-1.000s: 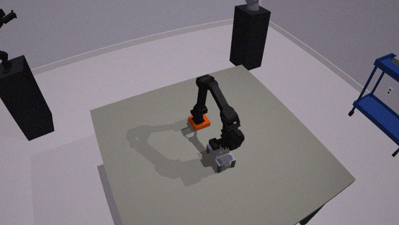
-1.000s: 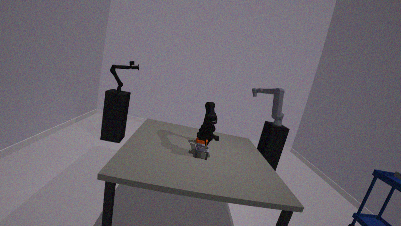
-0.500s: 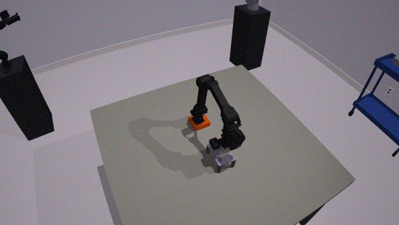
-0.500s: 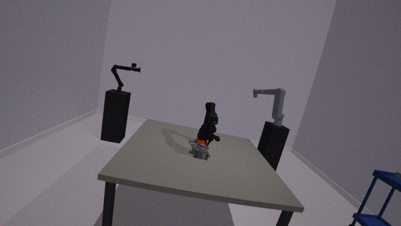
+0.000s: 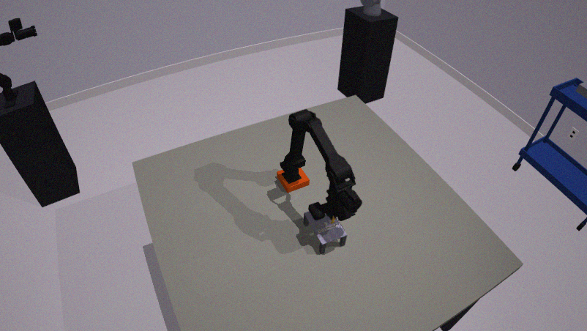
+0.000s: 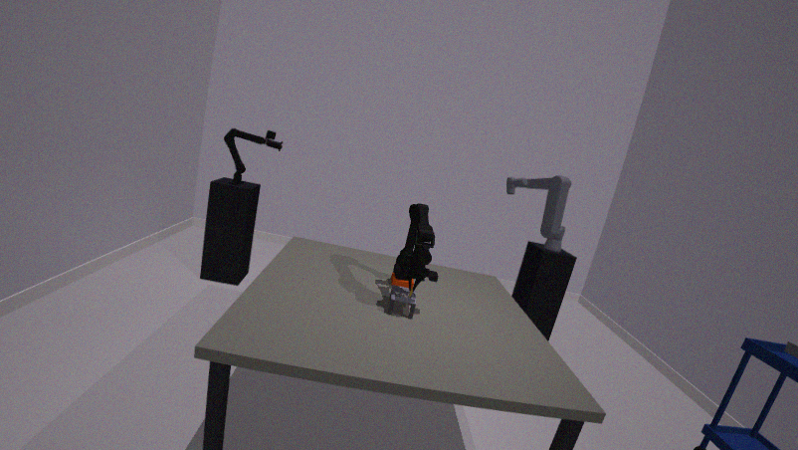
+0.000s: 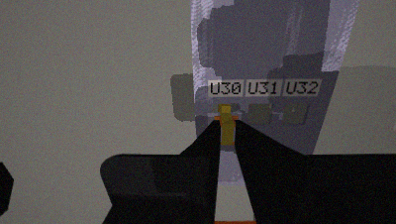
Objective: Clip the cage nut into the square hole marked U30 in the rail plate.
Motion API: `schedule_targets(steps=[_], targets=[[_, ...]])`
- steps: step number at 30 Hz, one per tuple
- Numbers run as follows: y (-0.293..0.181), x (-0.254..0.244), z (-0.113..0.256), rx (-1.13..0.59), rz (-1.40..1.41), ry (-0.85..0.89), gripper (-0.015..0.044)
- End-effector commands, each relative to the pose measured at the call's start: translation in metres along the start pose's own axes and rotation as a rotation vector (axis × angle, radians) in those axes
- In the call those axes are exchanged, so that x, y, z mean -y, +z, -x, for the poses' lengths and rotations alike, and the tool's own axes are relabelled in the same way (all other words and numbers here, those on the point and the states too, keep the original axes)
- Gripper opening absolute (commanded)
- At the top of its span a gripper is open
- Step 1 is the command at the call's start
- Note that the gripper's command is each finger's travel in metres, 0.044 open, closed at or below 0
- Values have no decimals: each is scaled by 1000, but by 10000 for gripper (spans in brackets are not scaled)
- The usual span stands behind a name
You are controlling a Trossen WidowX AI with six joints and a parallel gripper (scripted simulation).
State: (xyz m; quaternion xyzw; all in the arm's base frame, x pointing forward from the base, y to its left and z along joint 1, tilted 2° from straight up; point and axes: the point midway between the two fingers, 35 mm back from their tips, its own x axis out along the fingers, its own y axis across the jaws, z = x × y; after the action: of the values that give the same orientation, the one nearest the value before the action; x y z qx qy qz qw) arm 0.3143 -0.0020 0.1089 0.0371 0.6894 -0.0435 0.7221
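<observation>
Only the wrist view shows the yellow cage nut (image 5: 333,220) (image 7: 227,130) pinched in the nearly closed gripper (image 7: 226,126), over the rail plate (image 5: 331,234) (image 7: 262,45) by the U30 label (image 7: 226,88); whether its wings are through the hole I cannot tell. The top view adds the orange base (image 5: 304,183) (image 6: 397,281) on the table's far side and, right, a blue cart (image 5: 552,162) (image 6: 728,388). The dark fingers partly hide the near part of the plate.

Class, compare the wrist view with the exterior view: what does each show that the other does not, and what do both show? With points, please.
Only wrist: the readable labels U30 (image 7: 226,88), U31 (image 7: 262,88) and U32 (image 7: 302,88).

Only exterior: a grey arm (image 6: 554,209) on a black pedestal (image 6: 550,279), and a blue cart (image 6: 730,388).

Both: the rail plate (image 6: 401,298) (image 7: 252,45), the tabletop (image 6: 357,348) (image 7: 89,89) and the gripper (image 6: 411,292) (image 7: 226,126).
</observation>
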Motion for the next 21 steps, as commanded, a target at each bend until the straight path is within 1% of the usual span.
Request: schedule_targets(steps=[1, 21], targets=[[0, 0, 0, -1, -3, 2, 23], [0, -1, -1, -1, -3, 41, 23]])
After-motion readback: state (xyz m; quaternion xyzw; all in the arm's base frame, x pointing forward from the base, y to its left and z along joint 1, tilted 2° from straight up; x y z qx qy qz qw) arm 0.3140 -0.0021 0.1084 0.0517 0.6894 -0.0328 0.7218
